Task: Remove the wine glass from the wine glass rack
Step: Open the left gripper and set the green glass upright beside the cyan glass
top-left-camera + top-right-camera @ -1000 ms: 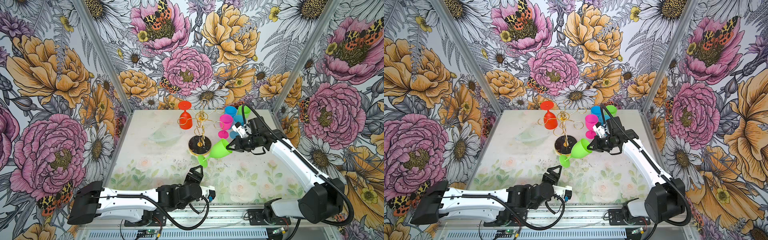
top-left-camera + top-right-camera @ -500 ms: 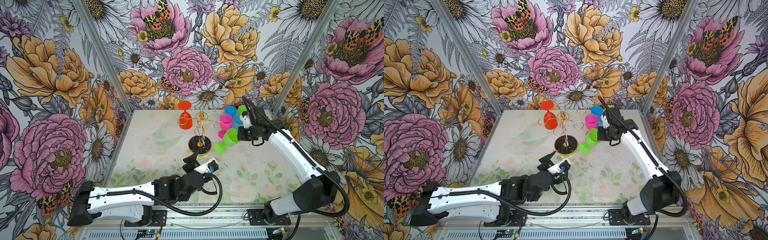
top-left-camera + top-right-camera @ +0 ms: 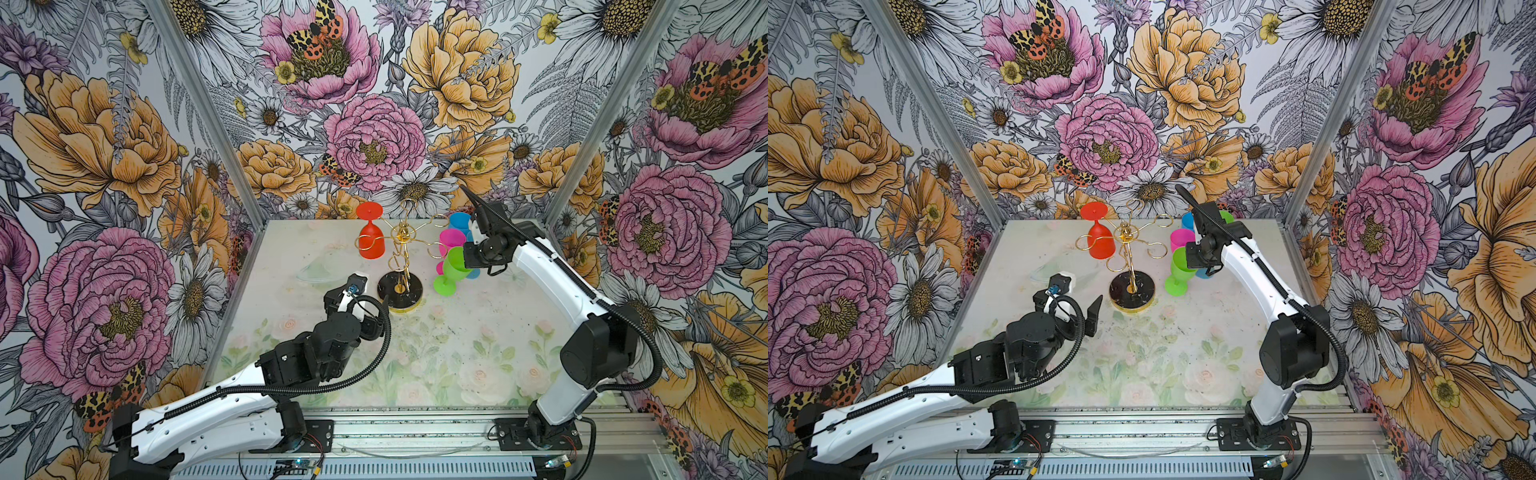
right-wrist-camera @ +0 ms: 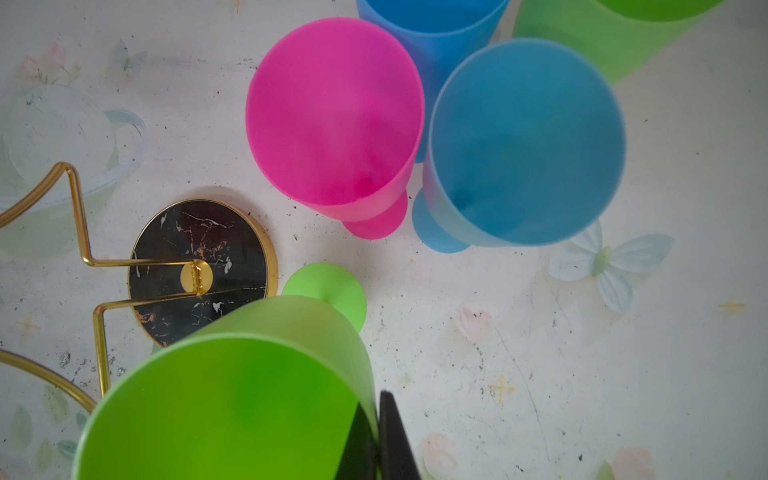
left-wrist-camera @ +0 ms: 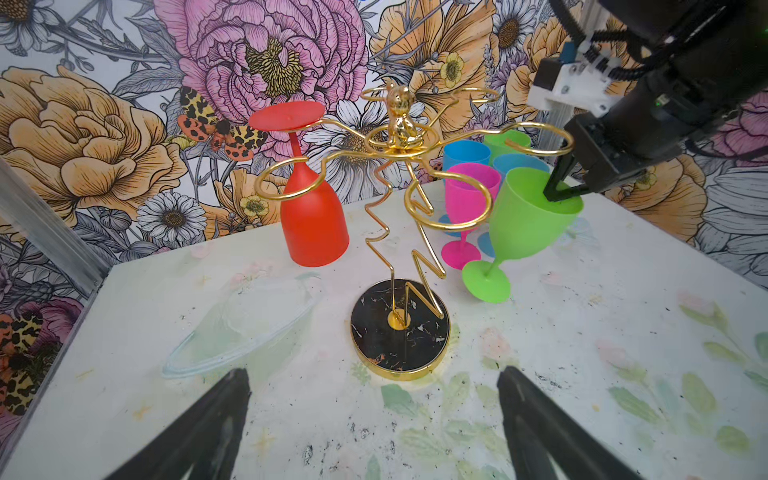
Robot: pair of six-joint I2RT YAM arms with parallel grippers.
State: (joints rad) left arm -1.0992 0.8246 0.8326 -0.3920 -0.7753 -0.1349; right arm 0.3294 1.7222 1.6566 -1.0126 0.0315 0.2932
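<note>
The wine glass rack [image 3: 401, 245] is a gold wire stand on a round black base [image 5: 399, 328] at the middle back of the table. A red wine glass [image 3: 371, 245] hangs upside down from one of its left hooks. A green wine glass [image 3: 454, 269] is off the rack, tilted, with its foot [image 5: 486, 283] low beside the base. My right gripper [image 4: 374, 409] is shut on its rim, one finger inside the bowl and one outside. My left gripper [image 5: 375, 371] stands open and holds nothing, high over the table just in front of the rack's base.
A pink glass [image 3: 451, 240], two blue glasses [image 4: 523, 141] and another green one [image 5: 505, 143] stand upright together behind the held glass. A pale flat print shows on the table left of the rack. Patterned walls close in the back and both sides.
My right gripper has carried the green glass back and to the right, turning it more upright. My left arm has reached forward towards the rack's base and its jaws have opened wider.
</note>
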